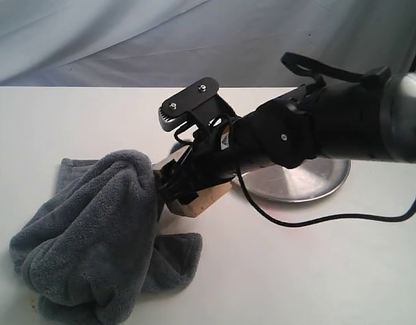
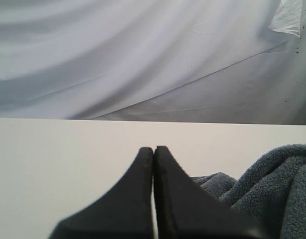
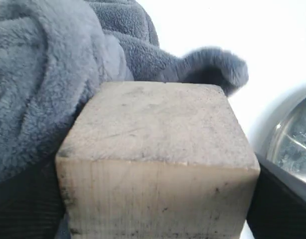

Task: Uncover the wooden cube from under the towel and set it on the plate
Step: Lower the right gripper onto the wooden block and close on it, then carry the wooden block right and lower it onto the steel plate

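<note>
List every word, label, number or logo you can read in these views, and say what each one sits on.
Small white triangular mark on the black housing of the right gripper: too small and blurred to read.
Pale tan wooden cube, dark grey fluffy towel, round silver metal plate: no lettering visible on any of them.
Nothing else in the three views carries readable text.
</note>
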{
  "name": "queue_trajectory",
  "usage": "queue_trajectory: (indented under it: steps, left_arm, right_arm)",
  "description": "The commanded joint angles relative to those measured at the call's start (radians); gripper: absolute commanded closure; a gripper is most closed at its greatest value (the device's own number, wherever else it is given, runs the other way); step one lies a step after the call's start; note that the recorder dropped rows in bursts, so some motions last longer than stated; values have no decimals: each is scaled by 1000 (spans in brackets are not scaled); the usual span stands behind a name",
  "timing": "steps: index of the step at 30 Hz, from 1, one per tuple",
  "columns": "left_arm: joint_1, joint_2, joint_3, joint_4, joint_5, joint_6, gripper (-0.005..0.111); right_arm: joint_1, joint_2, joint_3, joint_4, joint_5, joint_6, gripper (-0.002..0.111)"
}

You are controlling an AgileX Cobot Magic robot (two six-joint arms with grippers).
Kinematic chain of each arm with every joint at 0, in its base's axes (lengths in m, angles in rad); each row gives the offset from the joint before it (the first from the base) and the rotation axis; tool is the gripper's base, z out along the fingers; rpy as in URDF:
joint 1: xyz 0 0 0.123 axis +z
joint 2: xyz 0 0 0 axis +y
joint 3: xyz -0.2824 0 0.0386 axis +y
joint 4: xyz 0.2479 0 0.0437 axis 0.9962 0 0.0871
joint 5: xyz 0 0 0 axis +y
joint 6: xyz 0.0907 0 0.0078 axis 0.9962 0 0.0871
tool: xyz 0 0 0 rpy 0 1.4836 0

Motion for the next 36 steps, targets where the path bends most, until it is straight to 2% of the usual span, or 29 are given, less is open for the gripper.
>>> queue_trajectory:
  steps: [1,7,20,30,36]
  left_arm:
    - [-1,-2,4,1,-2,-2,105]
    - [-1,-2,4,1,-2,-2,105]
    - [-1,-2,4,1,-2,-2,105]
    - [-1,-2,4,1,-2,-1,105]
    - [-1,-2,4,1,-2,-3,105]
  right_arm:
    - [-32,-53,23,-15,-13,26,46]
    - [-134,-86,39,-50,-27,53,46]
    - [-418,-48,39,-56,-204,79,46]
    - [-458,148,39,-58,-377,86,46]
    - [-458,206,39,-58,-383,86,46]
